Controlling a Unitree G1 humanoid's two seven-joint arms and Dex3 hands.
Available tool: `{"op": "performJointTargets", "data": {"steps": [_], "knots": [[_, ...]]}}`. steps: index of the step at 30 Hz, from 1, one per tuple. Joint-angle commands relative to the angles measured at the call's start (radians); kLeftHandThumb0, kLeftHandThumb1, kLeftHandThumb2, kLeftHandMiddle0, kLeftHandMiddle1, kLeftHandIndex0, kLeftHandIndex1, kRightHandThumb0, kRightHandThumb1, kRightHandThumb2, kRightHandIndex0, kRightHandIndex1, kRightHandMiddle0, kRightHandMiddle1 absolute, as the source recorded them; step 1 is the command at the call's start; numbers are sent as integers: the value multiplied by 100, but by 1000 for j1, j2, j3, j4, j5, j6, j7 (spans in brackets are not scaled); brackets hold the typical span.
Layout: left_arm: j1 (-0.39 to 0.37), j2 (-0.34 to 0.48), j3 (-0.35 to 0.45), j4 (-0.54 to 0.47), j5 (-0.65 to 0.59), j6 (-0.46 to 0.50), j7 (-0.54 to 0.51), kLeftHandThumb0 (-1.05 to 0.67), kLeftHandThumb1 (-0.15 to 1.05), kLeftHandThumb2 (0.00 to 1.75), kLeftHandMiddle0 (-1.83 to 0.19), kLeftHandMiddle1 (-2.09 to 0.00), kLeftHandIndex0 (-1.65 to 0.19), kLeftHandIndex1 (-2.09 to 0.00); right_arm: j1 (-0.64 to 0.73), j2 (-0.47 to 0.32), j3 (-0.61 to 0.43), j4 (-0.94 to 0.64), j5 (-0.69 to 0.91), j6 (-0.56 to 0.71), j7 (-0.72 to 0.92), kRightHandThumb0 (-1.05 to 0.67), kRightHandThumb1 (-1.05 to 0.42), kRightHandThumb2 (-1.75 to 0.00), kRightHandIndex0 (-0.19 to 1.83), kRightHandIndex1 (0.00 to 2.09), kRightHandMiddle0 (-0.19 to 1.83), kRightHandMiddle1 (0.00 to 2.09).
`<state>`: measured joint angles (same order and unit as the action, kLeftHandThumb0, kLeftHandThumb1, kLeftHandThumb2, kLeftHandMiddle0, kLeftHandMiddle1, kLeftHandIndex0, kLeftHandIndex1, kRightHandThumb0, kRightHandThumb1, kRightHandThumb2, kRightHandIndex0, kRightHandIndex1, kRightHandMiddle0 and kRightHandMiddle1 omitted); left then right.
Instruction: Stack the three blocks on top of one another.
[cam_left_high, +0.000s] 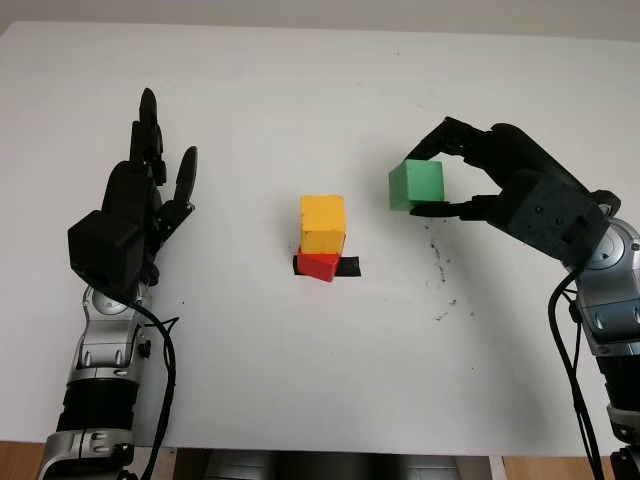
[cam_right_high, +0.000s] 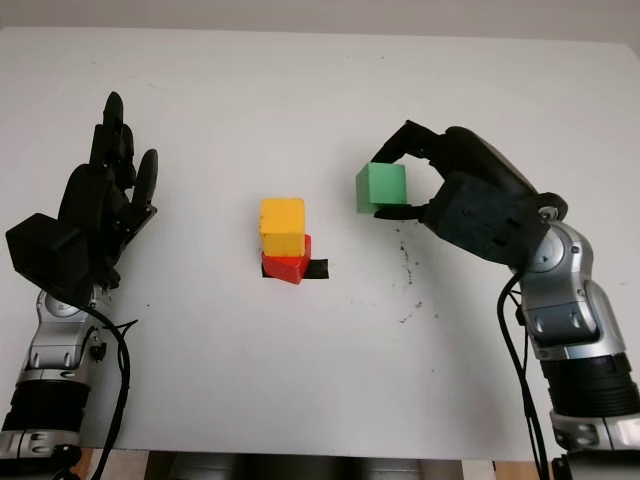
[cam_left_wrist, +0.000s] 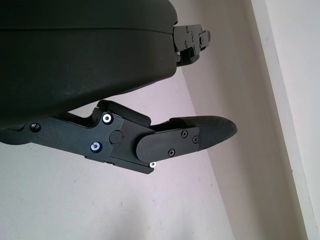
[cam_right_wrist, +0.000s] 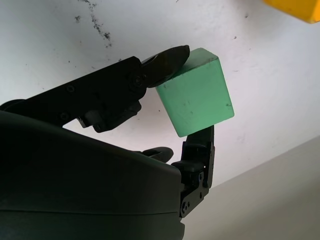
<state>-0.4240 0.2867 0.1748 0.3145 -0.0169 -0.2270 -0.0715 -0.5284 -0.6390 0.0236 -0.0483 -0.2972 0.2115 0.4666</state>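
A yellow block sits on a red block at the table's middle, over a strip of black tape. My right hand is shut on a green block, pinched between its fingertips and held above the table, to the right of the stack. The wrist view shows the green block gripped at two opposite sides, with a corner of the yellow block at the picture's edge. My left hand is open, raised over the table's left side, far from the blocks.
The white table carries dark scuff marks under and in front of my right hand. Its front edge runs along the bottom of the head views. The far edge meets a pale wall.
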Motion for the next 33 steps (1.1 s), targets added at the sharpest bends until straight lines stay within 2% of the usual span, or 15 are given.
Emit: {"op": "performJointTargets", "data": {"steps": [1,6,11,17,22,28,33], "knots": [[12,4,3,-7,-6,-13,-6,-63,105,56,15,-6,12,-6,-66,-40,1,-63,2,49,50,-32,-93,-5,37,5,36,143],[5,1,7,4,-16,-18,-8,-63,105,56,16,-5,13,-6,-159,-70,49,-129,-25,177,164,-31,-92,-5,43,8,35,149],[8,1,5,0,-15,-22,-4,-62,105,57,16,-5,13,-6,-255,-98,112,-174,-49,292,286,-30,-93,-6,43,8,33,144],[9,-2,6,6,-23,-32,-9,-62,105,56,17,-5,14,-5,-361,-102,193,-219,-97,426,388,-37,-93,-6,46,8,39,138],[9,-9,4,8,-32,-27,-8,-63,105,56,18,-5,15,-5,-404,-85,223,-230,-100,517,423,-41,-96,-6,45,7,34,155],[12,-20,-2,-2,-21,-9,9,-64,105,57,17,-6,15,-5,-428,3,165,-265,12,760,408,-38,-98,-6,37,2,27,167],[16,-20,-1,4,-16,-17,10,-65,105,56,17,-6,14,-5,-405,52,100,-305,127,853,352,-41,-101,-6,31,0,20,177]]}}
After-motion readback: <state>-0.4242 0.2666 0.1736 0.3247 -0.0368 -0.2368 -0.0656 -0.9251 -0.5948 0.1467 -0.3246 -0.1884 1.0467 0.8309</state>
